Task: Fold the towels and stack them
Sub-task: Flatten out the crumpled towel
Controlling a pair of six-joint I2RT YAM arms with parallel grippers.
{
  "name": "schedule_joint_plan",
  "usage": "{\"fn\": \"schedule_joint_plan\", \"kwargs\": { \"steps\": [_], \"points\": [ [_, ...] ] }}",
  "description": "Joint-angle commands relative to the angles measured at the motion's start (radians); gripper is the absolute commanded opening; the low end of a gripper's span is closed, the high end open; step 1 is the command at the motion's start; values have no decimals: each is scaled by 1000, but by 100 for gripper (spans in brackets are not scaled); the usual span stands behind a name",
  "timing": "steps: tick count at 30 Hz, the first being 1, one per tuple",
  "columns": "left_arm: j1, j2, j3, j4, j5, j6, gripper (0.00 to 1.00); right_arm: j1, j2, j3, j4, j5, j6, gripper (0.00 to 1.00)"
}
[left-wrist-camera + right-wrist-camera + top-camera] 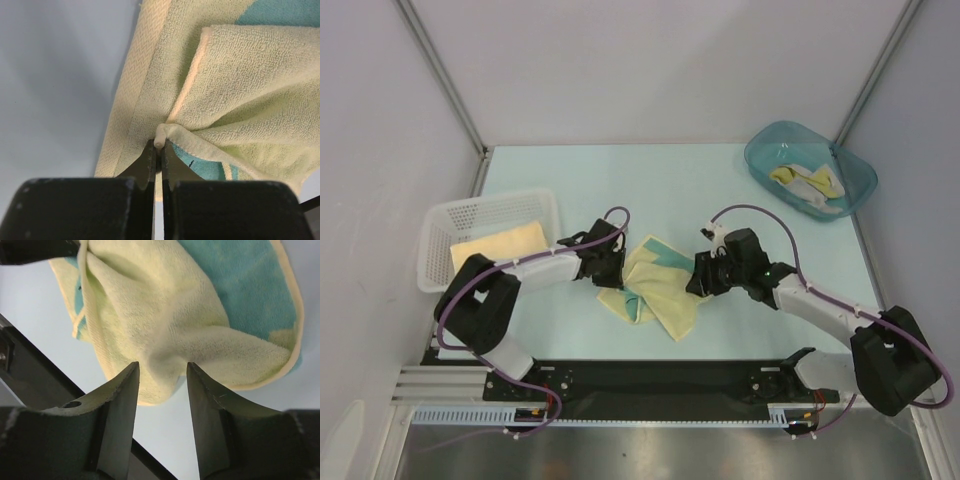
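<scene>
Your counter (660, 180) is pale blue and fills most of the top view. The white mesh basket (445, 215) sits at 9 o'clock on it, near the left wall. The teal tub (860, 180) sits at 2 o'clock, in the far right corner.

The towel (655, 290) you are working on lies in the middle of the counter, between the two arms and a little toward 6 o'clock. It is pale yellow with teal patches, rumpled and partly doubled over itself rather than flat. It is well apart from both basket and tub.

The basket towel (500, 245) is plain yellow and lies folded flat inside the basket. The tub towels (810, 185), white and yellow, lie bunched in the tub; you cannot tell how many there are.

Your left tool (612, 268) is at the towel's 9 o'clock edge. In the left wrist view it (159, 147) is closed tight, with a pinch of the towel's (240, 100) hem gripped at the very tips.

Your right tool (700, 275) is at the towel's 3 o'clock edge. In the right wrist view it (162, 372) stands partly open and grips nothing. A rounded fold of the towel (190, 320) lies just beyond the gap; you cannot tell whether it touches the fingers (122, 400).
</scene>
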Motion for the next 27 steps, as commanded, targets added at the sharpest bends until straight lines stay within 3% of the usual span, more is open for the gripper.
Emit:
{"fn": "schedule_joint_plan", "kwargs": {
  "steps": [1,4,7,16,27],
  "points": [
    [-10,-13,22,18,-8,-4,0,-1,19,57,32,-8,28,49],
    [-10,-14,23,22,3,-1,0,61,6,58,-9,1,1,48],
    [-10,-20,44,19,18,2,0,188,-8,74,-87,170,-12,45],
    [-6,36,164,-39,42,10,0,477,36,77,-149,452,-6,46],
    [-7,58,178,-33,58,1,0,606,104,37,-37,517,45,48]
  ]
}}
